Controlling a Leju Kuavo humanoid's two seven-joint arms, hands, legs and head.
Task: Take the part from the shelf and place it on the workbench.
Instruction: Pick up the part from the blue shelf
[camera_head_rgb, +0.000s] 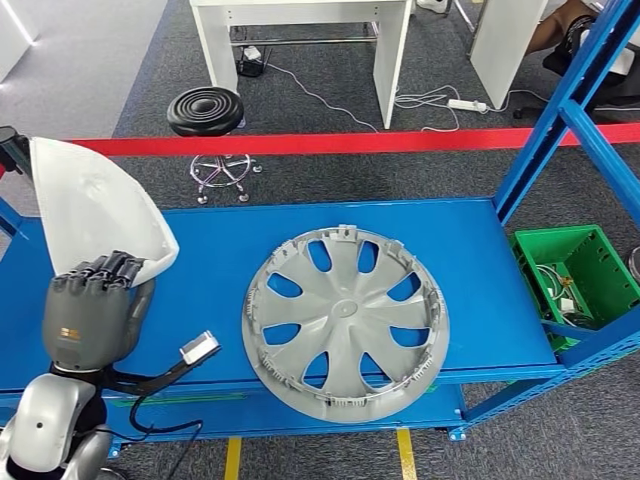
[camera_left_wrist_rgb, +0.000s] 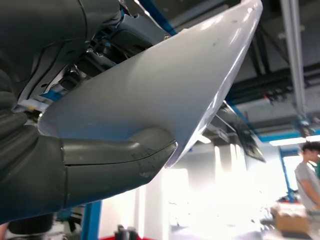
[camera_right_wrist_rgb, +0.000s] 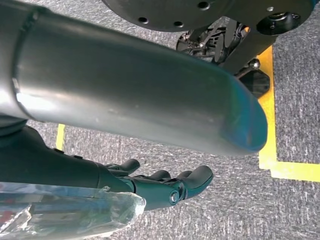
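While the white part (camera_head_rgb: 94, 205) sits up in the air at the near left end of the blue workbench (camera_head_rgb: 468, 270), the left hand (camera_head_rgb: 94, 305) holds it from below. A grey wheel cover (camera_head_rgb: 346, 322) lies flat on the workbench. The right hand (camera_right_wrist_rgb: 166, 187) hangs over the floor, fingers straight, holding nothing.

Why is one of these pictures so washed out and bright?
Left wrist view: it looks up past the white part into bright light, washing the background out. Head view: evenly lit, sharp on the hubcap. Right wrist view: the close robot hand looks soft.
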